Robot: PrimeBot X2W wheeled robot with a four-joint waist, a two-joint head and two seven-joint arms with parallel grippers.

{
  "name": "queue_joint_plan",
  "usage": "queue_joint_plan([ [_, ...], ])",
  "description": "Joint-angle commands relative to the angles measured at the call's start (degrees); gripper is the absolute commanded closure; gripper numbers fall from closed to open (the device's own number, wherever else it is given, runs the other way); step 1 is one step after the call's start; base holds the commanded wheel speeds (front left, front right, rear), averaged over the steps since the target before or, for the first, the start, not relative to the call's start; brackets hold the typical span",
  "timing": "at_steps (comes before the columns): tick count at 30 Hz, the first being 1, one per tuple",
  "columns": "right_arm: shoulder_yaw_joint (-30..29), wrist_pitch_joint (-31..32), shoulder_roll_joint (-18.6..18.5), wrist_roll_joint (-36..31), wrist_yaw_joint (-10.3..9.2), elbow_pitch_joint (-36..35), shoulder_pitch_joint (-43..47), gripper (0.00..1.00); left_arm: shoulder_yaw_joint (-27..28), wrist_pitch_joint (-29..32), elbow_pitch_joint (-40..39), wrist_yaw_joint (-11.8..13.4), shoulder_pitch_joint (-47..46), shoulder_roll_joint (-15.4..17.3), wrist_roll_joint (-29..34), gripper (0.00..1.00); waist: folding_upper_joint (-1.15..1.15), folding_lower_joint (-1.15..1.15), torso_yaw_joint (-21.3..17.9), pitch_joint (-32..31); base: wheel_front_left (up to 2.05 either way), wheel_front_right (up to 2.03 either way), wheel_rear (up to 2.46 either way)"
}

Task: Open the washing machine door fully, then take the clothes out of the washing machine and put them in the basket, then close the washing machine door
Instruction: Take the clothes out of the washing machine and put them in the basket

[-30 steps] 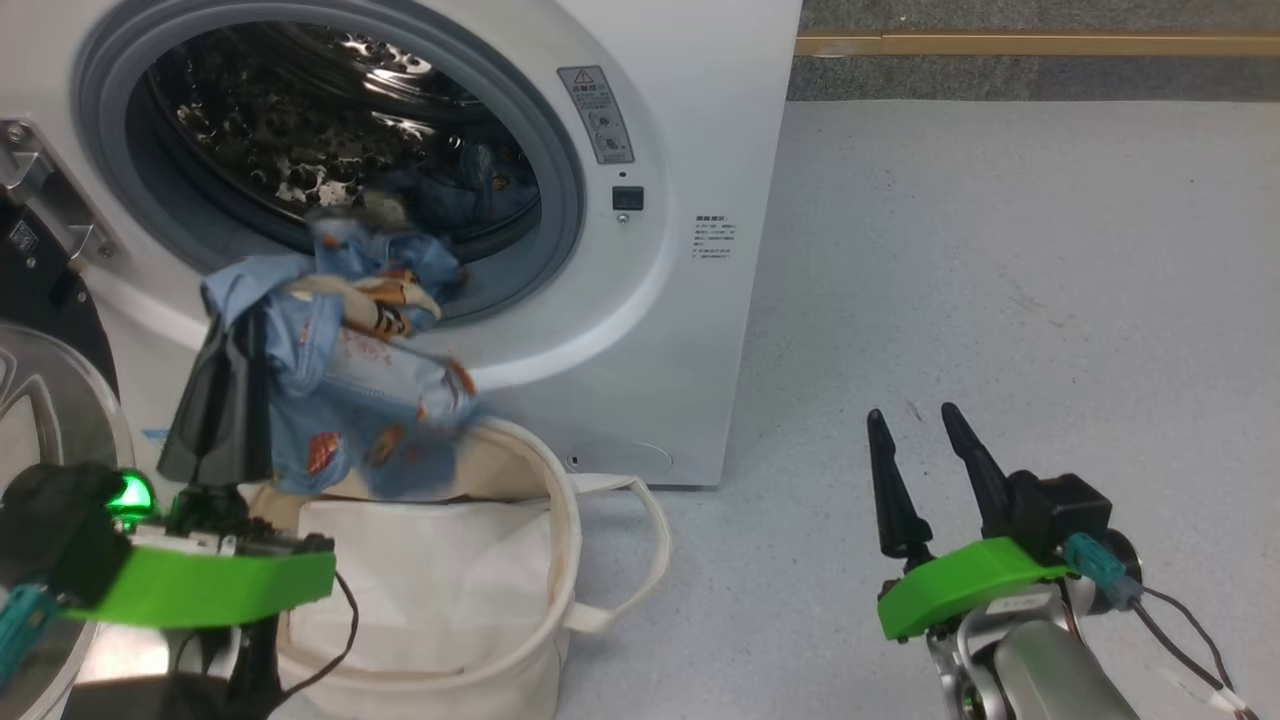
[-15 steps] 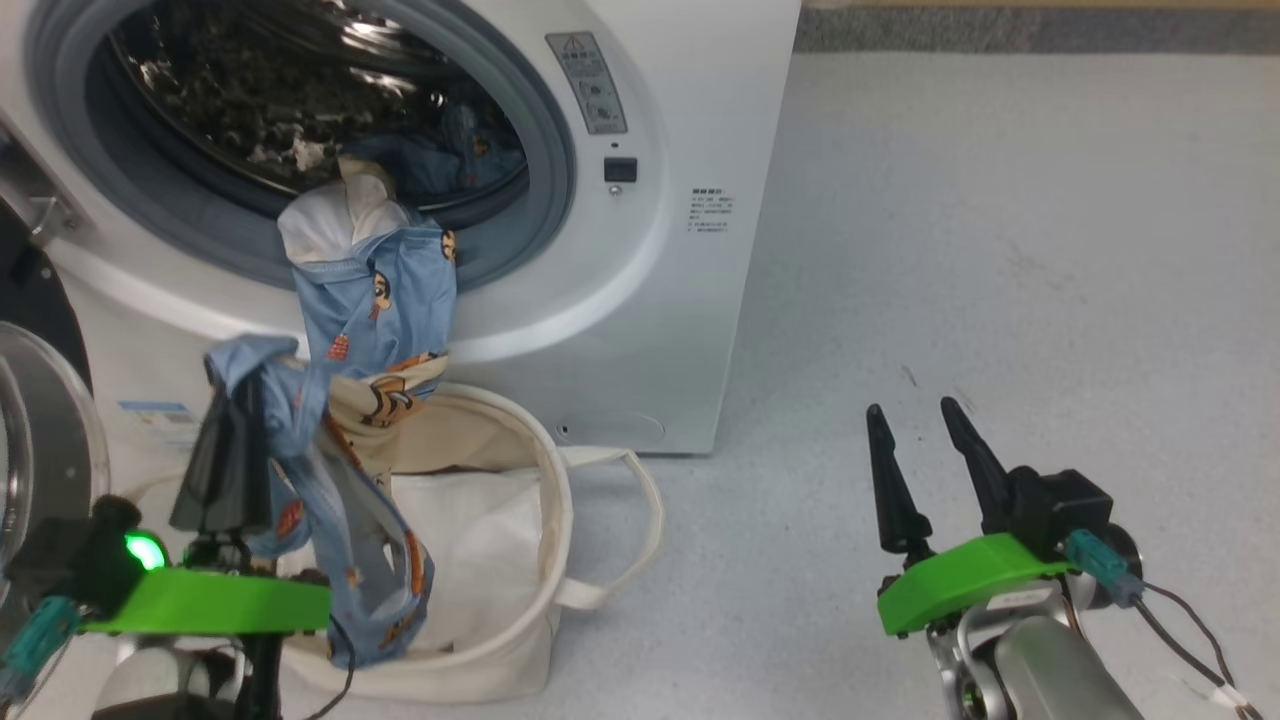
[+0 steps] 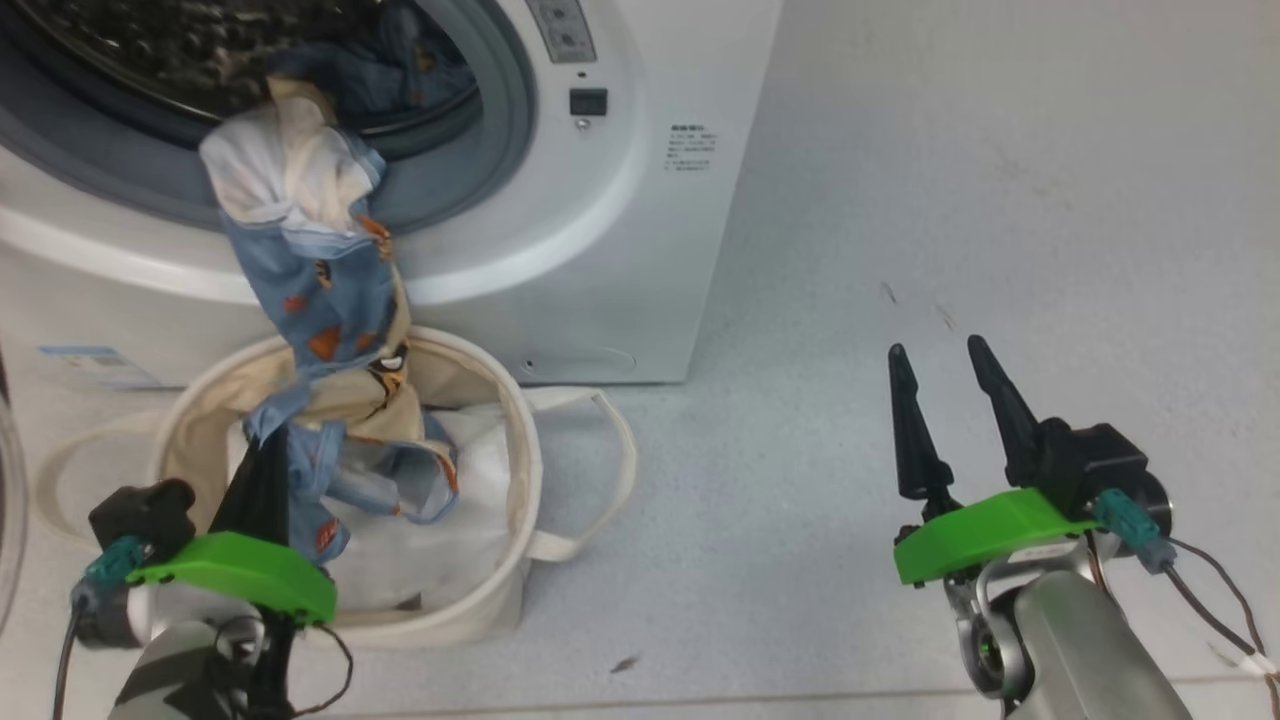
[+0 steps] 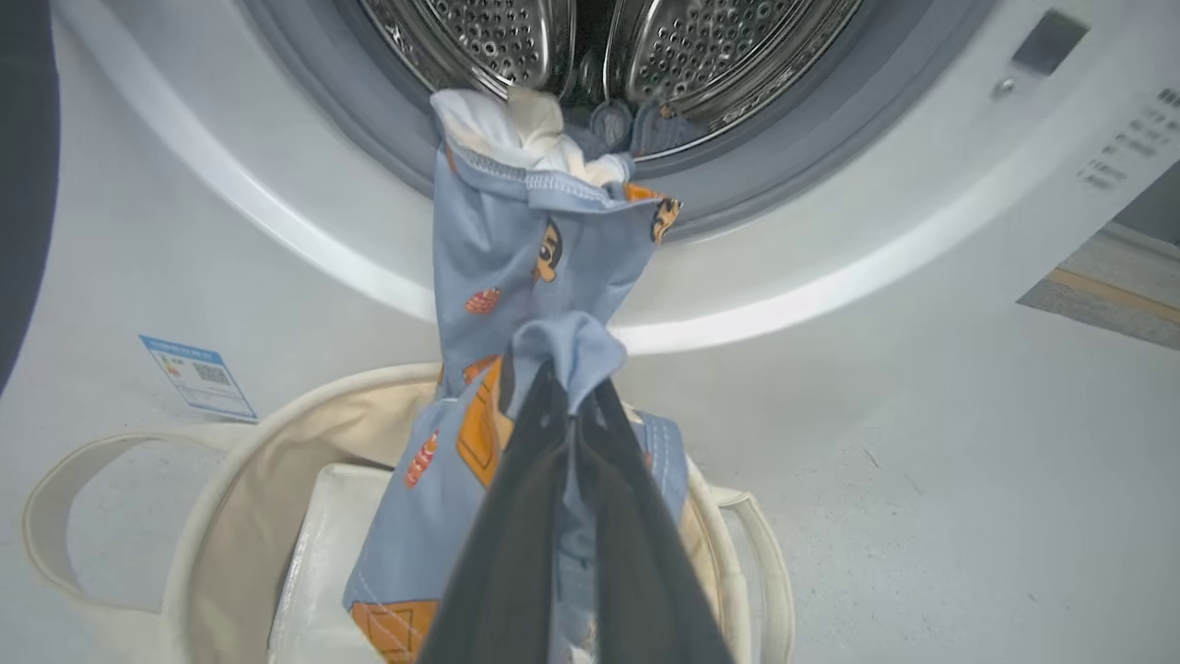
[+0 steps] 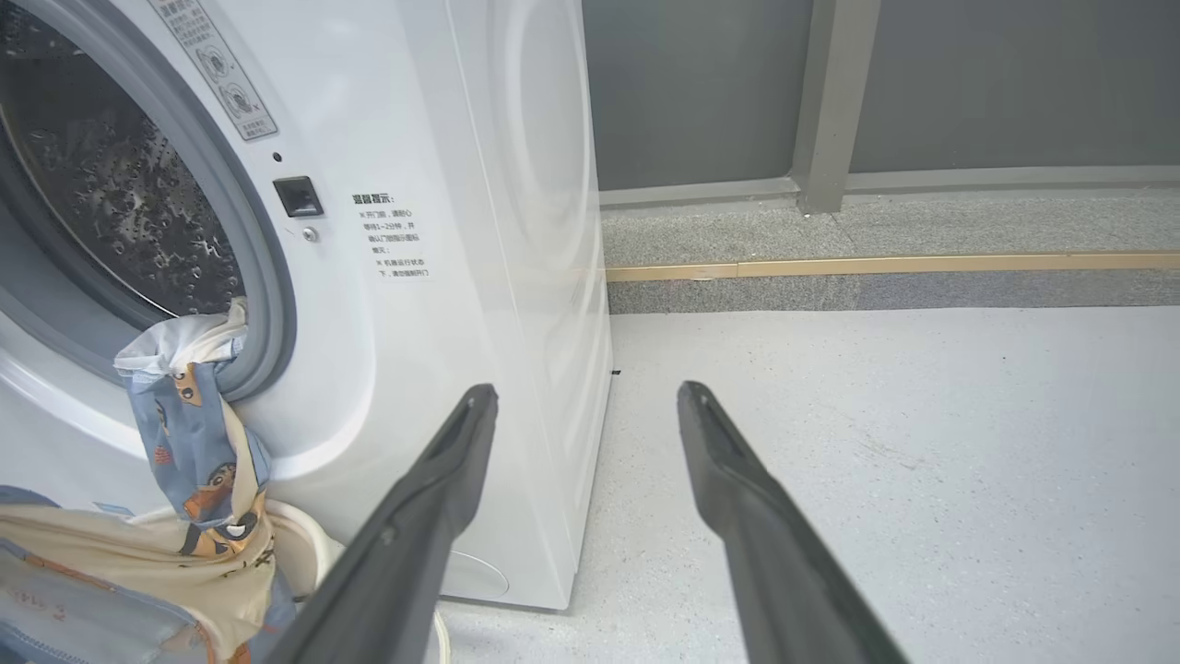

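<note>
washing machine door (image 4: pixel 20 166) stood open, far left | left gripper (image 3: pixel 262 478) pinched shut on the clothes (image 3: pixel 300 270), stretched from drum lip down into the basket (image 3: pixel 520 440) | more blue lay inside the washing machine (image 3: pixel 620 250); emptying and door-closing left | right gripper (image 3: pixel 934 347) spread wide, empty

Right gripper (image 3: pixel 934 348) is showing 2 long black fingers (image 3: pixel 912 450) tapering to points, seated on a bright green moulded bracket (image 3: pixel 975 535). A black boxy housing (image 3: pixel 1090 468) is sitting behind them, with a teal connector (image 3: pixel 1125 518) feeding thin black and white cables (image 3: pixel 1240 660). The forearm (image 3: pixel 1075 645) is presenting as smooth silver-grey metal. Left gripper (image 4: pixel 572 397) is carrying the same green bracket (image 3: pixel 235 578), black housing (image 3: pixel 140 508), teal plug (image 3: pixel 103 566) and a looping black cable (image 3: pixel 348 665).
</note>
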Motion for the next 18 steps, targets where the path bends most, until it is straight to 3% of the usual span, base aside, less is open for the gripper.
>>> queue_joint_plan([
  [1, 0.8, -0.3, -0.4, -0.6, 0.05, -2.0, -1.6, 0.0, 1.4, -0.3, 0.1, -0.3, -2.4, 2.2, -0.3, 1.0, 0.0, 0.0, -0.9, 1.4, 0.0, 0.0, 0.0],
  [8, -0.1, -0.3, -0.1, -1.4, 0.05, -3.8, -2.5, 0.0, 0.7, -0.3, 16.7, -0.3, -8.7, 3.4, -3.0, 1.0, 0.0, 0.0, -3.1, 5.9, 0.0, 0.0, 0.0],
  [18, -1.6, -0.3, 0.7, -2.3, 0.05, -6.3, -3.7, 0.0, -0.2, -0.3, 30.9, -0.3, -16.2, 5.3, -5.4, 1.0, 0.0, 0.0, -5.1, 12.1, 0.0, 0.0, 0.0],
])
